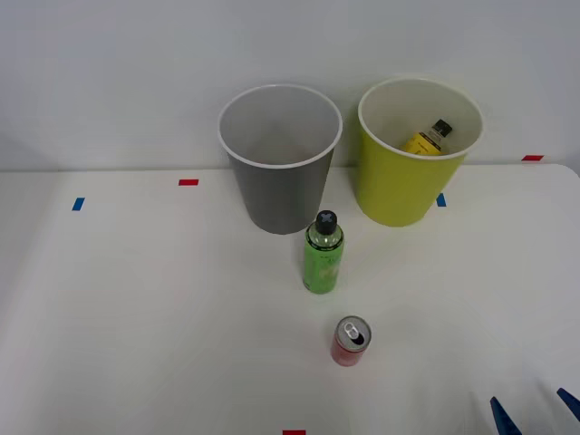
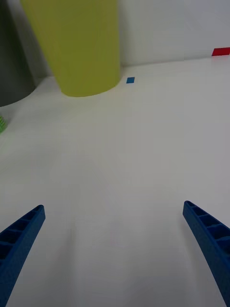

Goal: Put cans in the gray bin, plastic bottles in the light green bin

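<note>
At the back of the white table stand the two bins, side by side and a little apart; the gray bin is to the left, upright, its pale inside showing nothing within; the lime bin is to the right, upright too, and the yellow bottle lies tilted inside it, black cap toward the far wall. Just in front of the gray bin, near its right side, the green bottle stands upright with its black cap on, apart from the bin's wall; nearer the robot and slightly to the right, the red can stands upright, silver top and pull-tab up, apart from the bottle. Small tape marks lie on the table: red ones near the back edge and at the front edge, blue ones at the left and beside the lime bin.

At the lower right corner of the front view the right gripper hangs low over bare table, well to the right of the can, with two blue tips showing; in the wrist view its ribbed fingers are spread wide, nothing between them, over bare white table; ahead of them stand the lime bin, a blue mark by its base, and the gray bin to the left.
</note>
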### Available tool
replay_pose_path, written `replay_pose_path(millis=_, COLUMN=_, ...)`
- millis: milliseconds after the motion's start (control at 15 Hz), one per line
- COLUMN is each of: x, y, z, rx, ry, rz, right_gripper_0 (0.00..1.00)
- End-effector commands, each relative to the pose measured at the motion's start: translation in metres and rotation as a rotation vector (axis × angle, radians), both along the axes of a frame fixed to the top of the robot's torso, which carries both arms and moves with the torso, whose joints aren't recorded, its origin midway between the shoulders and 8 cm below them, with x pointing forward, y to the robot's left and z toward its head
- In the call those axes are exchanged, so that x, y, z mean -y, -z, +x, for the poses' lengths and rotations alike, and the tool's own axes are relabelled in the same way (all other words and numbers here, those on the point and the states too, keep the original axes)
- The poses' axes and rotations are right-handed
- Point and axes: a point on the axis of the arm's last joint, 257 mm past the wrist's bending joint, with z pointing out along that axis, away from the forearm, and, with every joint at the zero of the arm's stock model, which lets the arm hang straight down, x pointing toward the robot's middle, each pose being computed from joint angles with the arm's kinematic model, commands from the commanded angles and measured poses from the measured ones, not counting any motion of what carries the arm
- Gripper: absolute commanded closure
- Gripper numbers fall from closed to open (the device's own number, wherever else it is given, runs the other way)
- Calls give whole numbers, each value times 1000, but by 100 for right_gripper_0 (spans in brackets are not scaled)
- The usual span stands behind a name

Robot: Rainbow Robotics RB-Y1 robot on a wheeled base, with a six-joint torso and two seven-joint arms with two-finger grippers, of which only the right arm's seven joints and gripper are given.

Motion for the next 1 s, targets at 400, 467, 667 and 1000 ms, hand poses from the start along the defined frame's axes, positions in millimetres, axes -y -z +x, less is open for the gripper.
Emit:
replay_pose_path(millis=400, x=5, y=-2, z=2, rx=7, ry=21, rz=13, right_gripper_0=0)
replay_pose_path(millis=467, x=5, y=-2, z=2, rx=8, ry=22, rz=16, right_gripper_0=0)
replay_pose_path(millis=667, x=6, y=-2, z=1, rx=7, ry=27, rz=21, right_gripper_0=0)
replay_pose_path(millis=1000, x=6, y=-2, z=1, rx=7, ry=27, rz=21, right_gripper_0=0)
